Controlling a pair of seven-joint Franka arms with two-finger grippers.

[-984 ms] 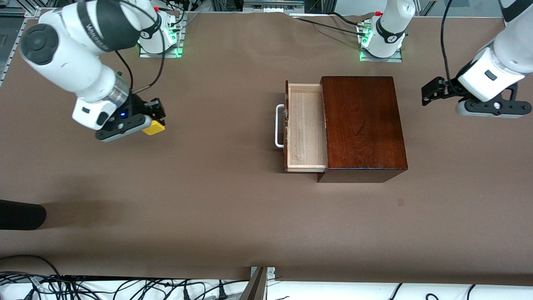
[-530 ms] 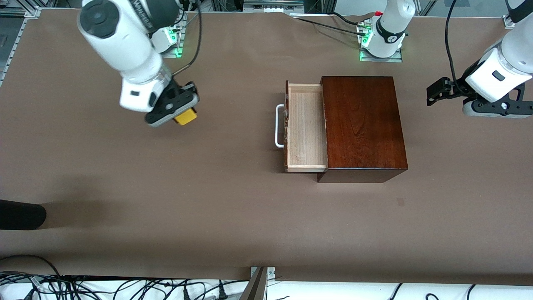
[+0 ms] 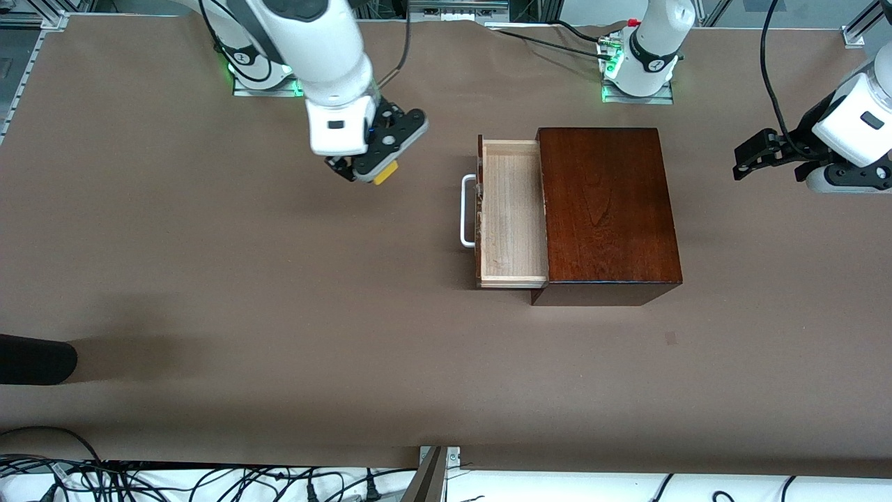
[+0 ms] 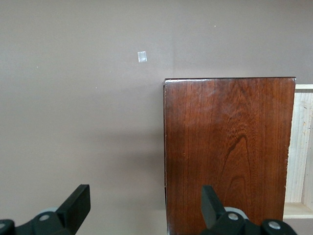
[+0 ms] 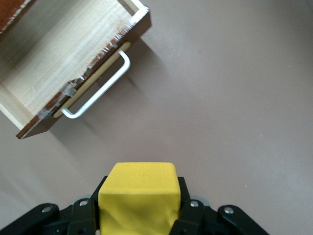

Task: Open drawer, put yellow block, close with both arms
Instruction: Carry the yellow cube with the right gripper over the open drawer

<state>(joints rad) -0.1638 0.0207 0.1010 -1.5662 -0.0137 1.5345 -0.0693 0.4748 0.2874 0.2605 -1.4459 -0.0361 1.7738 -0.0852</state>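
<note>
The drawer (image 3: 512, 213) is pulled out of the dark mahogany box (image 3: 606, 209), its pale tray empty and its white handle (image 3: 466, 210) toward the right arm's end. My right gripper (image 3: 376, 171) is shut on the yellow block (image 3: 385, 172) and holds it in the air over bare table beside the drawer's handle. In the right wrist view the block (image 5: 139, 196) fills the jaws, with the drawer (image 5: 68, 58) and handle (image 5: 98, 90) ahead. My left gripper (image 3: 749, 157) is open and empty, in the air past the box at the left arm's end; its view shows the box (image 4: 227, 152).
A black rounded object (image 3: 35, 359) lies at the table's edge at the right arm's end. A small pale mark (image 4: 142, 57) is on the brown table cover near the box. Cables run along the near edge.
My right gripper has carried the yellow block from the right arm's end of the table toward the drawer. My left gripper has drawn a little away from the box.
</note>
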